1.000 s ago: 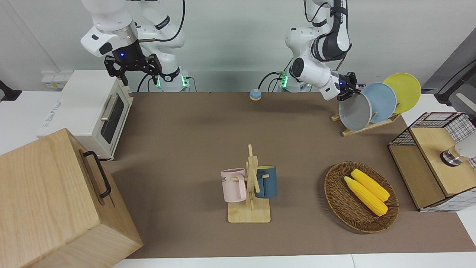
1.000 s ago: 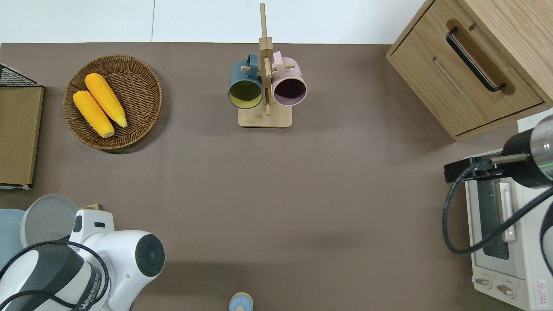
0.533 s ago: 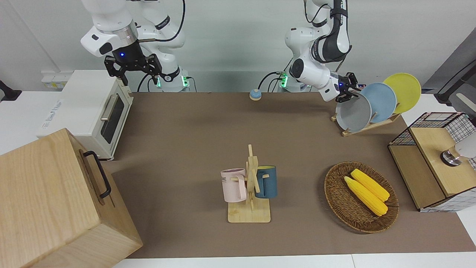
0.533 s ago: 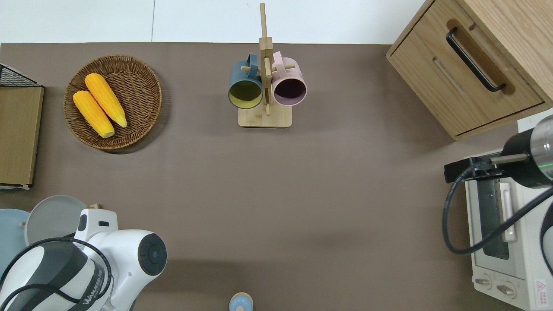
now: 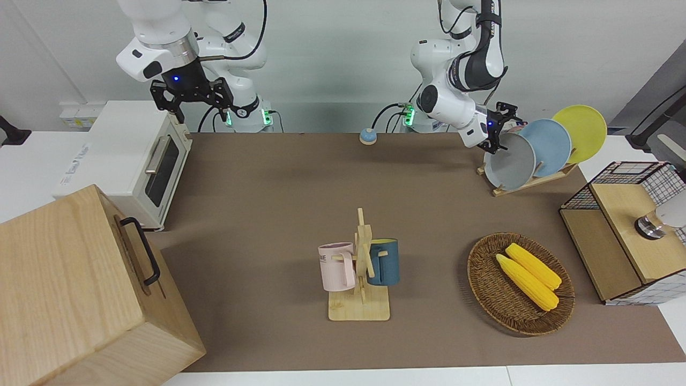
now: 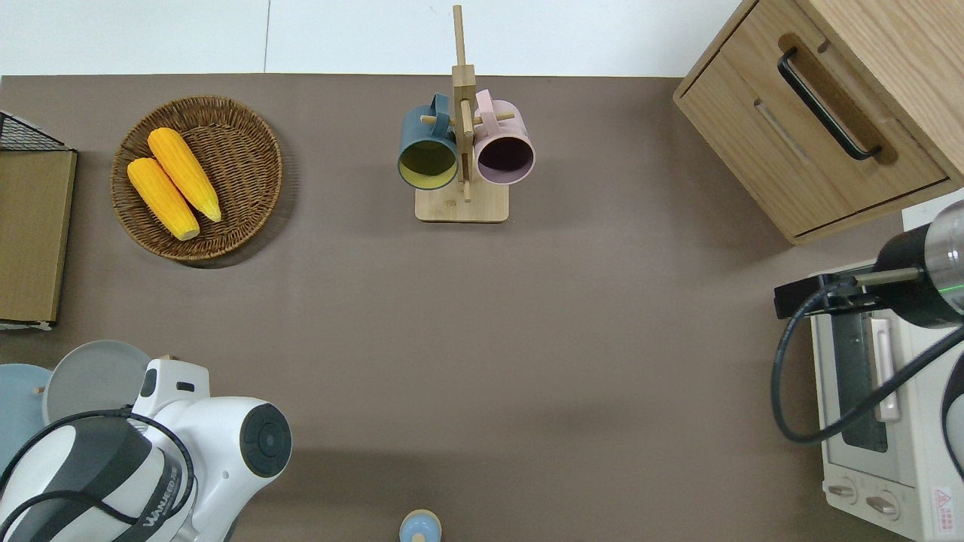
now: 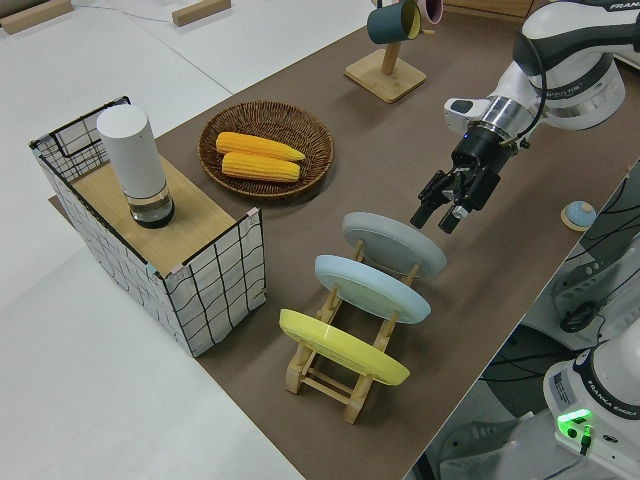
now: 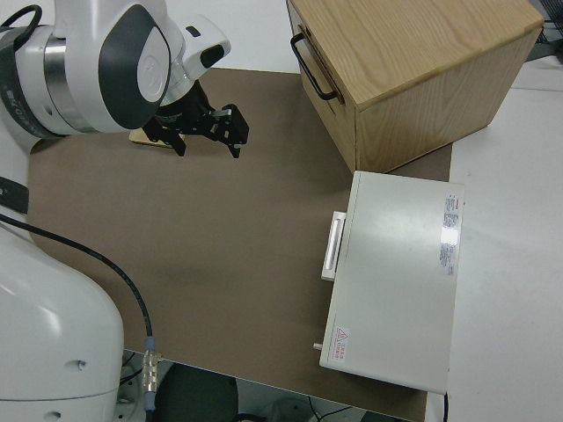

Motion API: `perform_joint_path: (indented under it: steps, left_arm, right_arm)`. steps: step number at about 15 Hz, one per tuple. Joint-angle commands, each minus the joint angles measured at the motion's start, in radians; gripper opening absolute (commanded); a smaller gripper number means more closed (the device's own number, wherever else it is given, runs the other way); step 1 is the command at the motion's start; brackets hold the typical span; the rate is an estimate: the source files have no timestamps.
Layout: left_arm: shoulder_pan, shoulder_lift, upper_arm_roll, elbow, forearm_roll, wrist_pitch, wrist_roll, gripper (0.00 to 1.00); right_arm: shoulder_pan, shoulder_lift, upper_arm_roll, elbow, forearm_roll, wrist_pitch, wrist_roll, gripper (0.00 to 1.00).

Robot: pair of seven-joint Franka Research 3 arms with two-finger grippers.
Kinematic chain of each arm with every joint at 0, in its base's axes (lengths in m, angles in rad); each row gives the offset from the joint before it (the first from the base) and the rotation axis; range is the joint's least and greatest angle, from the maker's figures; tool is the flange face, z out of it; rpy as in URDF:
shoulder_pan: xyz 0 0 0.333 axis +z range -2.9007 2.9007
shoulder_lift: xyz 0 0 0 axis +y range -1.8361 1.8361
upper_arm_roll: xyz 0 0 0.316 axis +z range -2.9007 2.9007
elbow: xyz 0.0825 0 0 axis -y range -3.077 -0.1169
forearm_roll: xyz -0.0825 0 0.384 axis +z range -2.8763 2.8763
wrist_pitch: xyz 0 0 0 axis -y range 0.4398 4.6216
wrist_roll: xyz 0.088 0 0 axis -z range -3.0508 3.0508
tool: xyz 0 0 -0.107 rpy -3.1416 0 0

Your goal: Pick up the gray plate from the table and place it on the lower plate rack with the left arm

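- Your left gripper (image 7: pixel 447 207): jaws spread open, holding nothing, just beside the rim of the gray plate (image 7: pixel 393 243) and clear of it.
- Gray plate: standing slanted in the rack (image 7: pixel 340 372), in the slot closest to your open jaws.
- Blue plate (image 7: pixel 371 288): next slot along, one step away from the jaws.
- Yellow plate (image 7: pixel 340 346): last slot, farthest from the jaws.
- Your right arm: parked, its gripper (image 8: pixel 205 126) open.
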Motion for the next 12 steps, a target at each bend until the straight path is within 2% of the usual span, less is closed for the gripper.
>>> perform_joint_path:
  steps: [1,4,9,12]
  left_arm:
    - [-0.003,0.009,0.013,0.088,-0.075,0.002,0.126,1.00]
    - [0.001,0.007,0.016,0.198,-0.201,-0.013,0.314,1.00]
    - [0.002,0.006,0.019,0.287,-0.272,-0.018,0.515,1.00]
    - [0.007,0.012,0.035,0.420,-0.432,-0.074,0.649,1.00]
  right_arm:
    - [-0.007,-0.002,0.007,0.006,0.007,-0.014,0.000,0.987]
    - [-0.007,-0.002,0.007,0.006,0.007,-0.014,0.000,0.990]
    - [-0.007,-0.002,0.007,0.006,0.007,-0.014,0.000,0.990]
    - [-0.007,-0.002,0.005,0.006,0.007,-0.014,-0.001,0.990]
